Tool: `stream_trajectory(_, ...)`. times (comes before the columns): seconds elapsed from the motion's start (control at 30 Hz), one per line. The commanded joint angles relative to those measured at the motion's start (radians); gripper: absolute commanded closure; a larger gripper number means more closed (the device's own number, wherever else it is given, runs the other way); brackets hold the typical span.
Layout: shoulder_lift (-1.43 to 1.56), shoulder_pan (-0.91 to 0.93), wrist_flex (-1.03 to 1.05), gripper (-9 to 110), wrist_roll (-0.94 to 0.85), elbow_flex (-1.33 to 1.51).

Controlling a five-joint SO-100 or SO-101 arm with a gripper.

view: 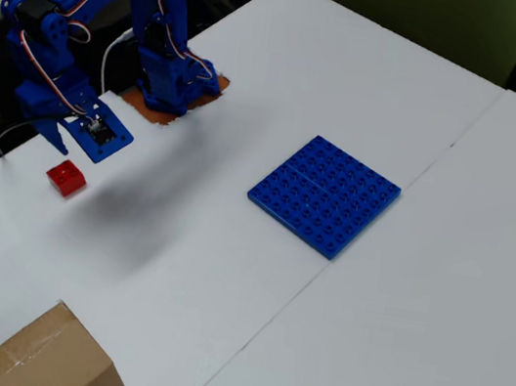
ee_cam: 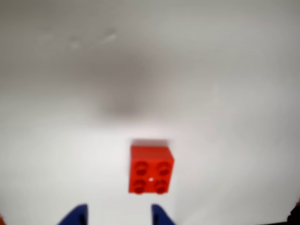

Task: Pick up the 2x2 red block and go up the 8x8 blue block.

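So the gripper (ee_cam: 119, 216) is spread open with nothing in it. In the wrist view only the two blue fingertips (ee_cam: 75, 216) poke in from the bottom edge, with a clear gap between them and bare white surface showing through.

The 2x2 red block (ee_cam: 150, 169) sits just ahead of those tips, studs up, sitting flat on the white table (ee_cam: 225, 93). It's not between the fingers. It lines up more with the right-hand tip than with the middle of the gap, and it doesn't touch either tip. The picture is pretty soft, but all four studs are readable. There's a blurry grey shadow on the table further out past the block.

In the overhead view the gripper (view: 48, 132) hangs off the blue arm (view: 54, 50) near the left edge of the table, and the red block (view: 66, 178) is just below and slightly right of it in the picture, near but apart from it. The 8x8 blue block (view: 324, 195) lies flat well away from the gripper, off to the right in that view, nothing on top of it. A cardboard box (view: 51, 362) sits at the bottom edge, also well clear of the gripper. The arm's base (view: 171, 89) is mounted at the table's upper left.
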Motion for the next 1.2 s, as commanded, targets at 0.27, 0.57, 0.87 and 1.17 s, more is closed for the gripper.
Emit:
stream_trajectory(0.27, -0.117, 0.041, -0.178, 83, -0.038, -0.044)
stream_trajectory(0.57, -0.138, 0.054, -0.198, 78, -0.044, -0.044)
stream_trajectory(0.87, -0.186, 0.08, -0.21, 78, -0.058, -0.044)
stream_trajectory(1.17, -0.207, 0.092, -0.225, 78, -0.064, -0.044)
